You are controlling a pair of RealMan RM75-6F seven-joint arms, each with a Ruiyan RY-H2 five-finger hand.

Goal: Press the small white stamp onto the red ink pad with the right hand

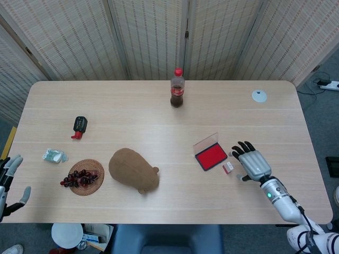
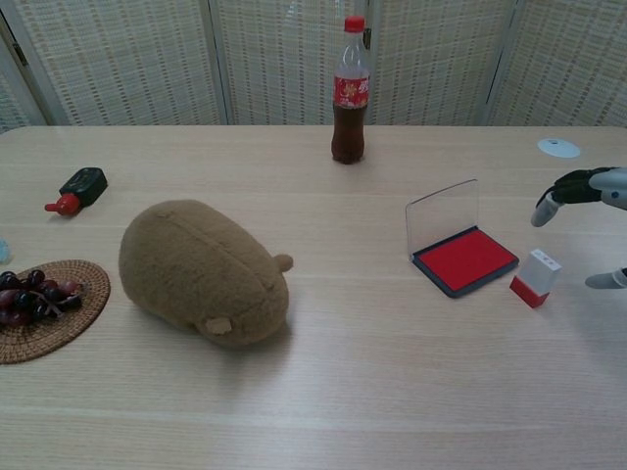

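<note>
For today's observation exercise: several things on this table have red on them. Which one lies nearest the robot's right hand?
The small white stamp with the red base, just beside the right hand. The red ink pad lies just beyond it; the cola bottle stands far off.

pale wooden table [image 1: 132, 114] before woven folding screens [image 1: 148, 37], grey floor [image 1: 320, 114]

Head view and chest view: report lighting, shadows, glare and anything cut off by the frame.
Head view: even, soft light, sharp throughout; the left hand sits at the frame's edge. Chest view: faint sheen on the table, a soft shadow under the plush toy, the ink pad lid transparent; the right hand is cropped by the right edge.
</note>
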